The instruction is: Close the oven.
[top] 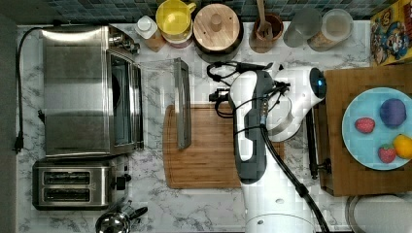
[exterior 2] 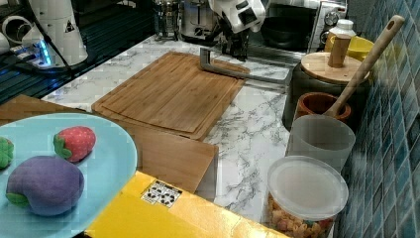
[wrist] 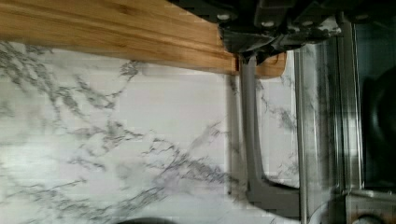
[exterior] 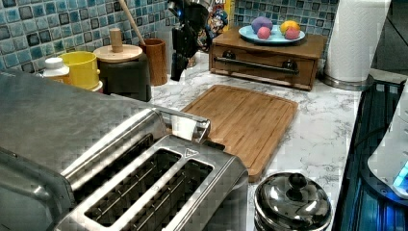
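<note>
The oven (top: 75, 92) is a large steel box at the top view's left, and its glass door (top: 158, 102) lies open and flat over the counter. The door's long bar handle (top: 182, 104) rests over the edge of the wooden cutting board (top: 209, 150). In the right view my gripper (exterior 2: 235, 48) hangs just above the handle (exterior 2: 242, 73), near its middle. The wrist view shows the handle (wrist: 250, 130) running out from under the gripper body beside the door glass (wrist: 322, 116). Whether the gripper touches the bar cannot be told. In the left view the gripper (exterior: 178, 65) hangs over the counter beyond the board.
A two-slot toaster (top: 73, 185) sits beside the oven, with a steel lid (top: 112, 222) near it. Jars, a yellow cup (top: 174, 20) and a utensil holder (top: 266, 26) line the tiled back wall. A wooden drawer box with a fruit plate (top: 352, 124) stands at the top view's right.
</note>
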Controlling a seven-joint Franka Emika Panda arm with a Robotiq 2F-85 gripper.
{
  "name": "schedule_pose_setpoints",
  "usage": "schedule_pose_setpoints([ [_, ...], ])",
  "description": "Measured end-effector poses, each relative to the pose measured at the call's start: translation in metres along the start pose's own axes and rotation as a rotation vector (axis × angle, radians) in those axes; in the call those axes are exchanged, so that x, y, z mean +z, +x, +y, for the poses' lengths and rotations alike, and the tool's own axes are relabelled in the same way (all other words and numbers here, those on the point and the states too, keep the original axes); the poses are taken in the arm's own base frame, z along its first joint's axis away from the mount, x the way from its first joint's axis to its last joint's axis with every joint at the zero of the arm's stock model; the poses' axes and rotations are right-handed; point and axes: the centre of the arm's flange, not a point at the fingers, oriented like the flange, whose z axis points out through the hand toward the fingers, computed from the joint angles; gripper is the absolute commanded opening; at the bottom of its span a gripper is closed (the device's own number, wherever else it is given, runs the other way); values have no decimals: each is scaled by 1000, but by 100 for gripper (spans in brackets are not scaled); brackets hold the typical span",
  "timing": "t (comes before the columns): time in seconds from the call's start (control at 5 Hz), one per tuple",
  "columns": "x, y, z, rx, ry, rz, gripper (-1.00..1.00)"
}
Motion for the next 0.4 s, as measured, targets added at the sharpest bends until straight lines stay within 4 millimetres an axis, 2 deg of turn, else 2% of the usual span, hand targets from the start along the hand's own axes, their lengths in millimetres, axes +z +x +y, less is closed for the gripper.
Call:
schedule_pose_setpoints([
  [0.2, 18, 5, -5, 42, 36, 89, -100],
  [0.4, 26, 7, -7, 69, 13, 200, -100],
])
